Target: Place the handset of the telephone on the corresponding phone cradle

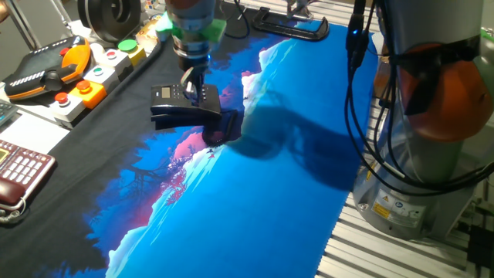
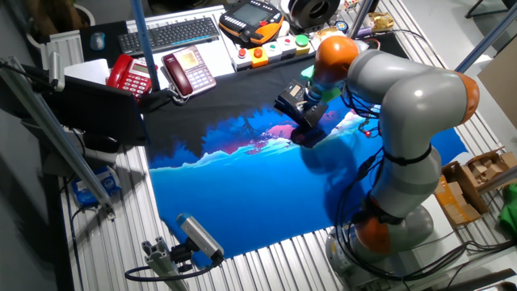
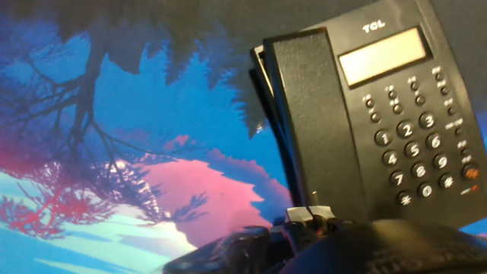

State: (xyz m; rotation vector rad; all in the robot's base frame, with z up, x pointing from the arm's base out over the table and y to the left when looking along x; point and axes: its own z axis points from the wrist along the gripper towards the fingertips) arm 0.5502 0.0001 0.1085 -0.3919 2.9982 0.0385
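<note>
The black telephone (image 1: 171,96) stands on the blue and black printed mat; it also shows in the other fixed view (image 2: 289,105) and, with grey keypad and display, in the hand view (image 3: 403,114). The handset (image 3: 304,114), a long black bar, lies along the phone cradle on the base's left side; it shows as the front bar in one fixed view (image 1: 185,117). Its coiled cord (image 1: 221,127) trails to the right. My gripper (image 1: 197,86) hangs directly over the phone (image 2: 311,105). Its fingertips stand close together at the handset's near end (image 3: 312,217), with nothing seen between them.
A dark red and cream keypad phone (image 1: 19,174) lies at the left table edge (image 2: 187,69). An orange-and-black controller (image 1: 46,69) and a button box (image 1: 100,77) sit behind the telephone. A keyboard (image 2: 166,34) and a red phone (image 2: 129,74) lie further back.
</note>
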